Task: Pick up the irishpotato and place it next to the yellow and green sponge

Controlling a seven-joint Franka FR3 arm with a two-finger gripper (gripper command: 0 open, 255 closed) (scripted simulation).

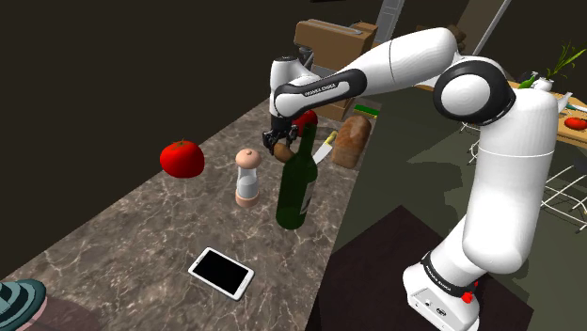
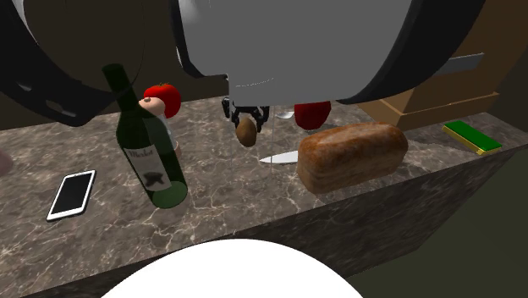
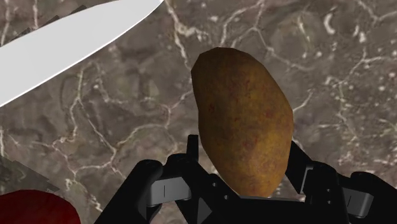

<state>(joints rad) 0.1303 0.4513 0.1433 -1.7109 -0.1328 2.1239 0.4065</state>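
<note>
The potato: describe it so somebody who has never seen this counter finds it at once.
On the marble counter, find the green bottle, then the knife beyond it. Between them the black tool clasps the potato: brown and oval, unlike the round red tomato.

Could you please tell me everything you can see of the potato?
The potato is an oblong, brown, speckled tuber, whole and unpeeled. The black gripper clasps one end, and the long axis points away from the hand. It hangs above the marbled counter, apparently clear of it, near a knife blade.
</note>
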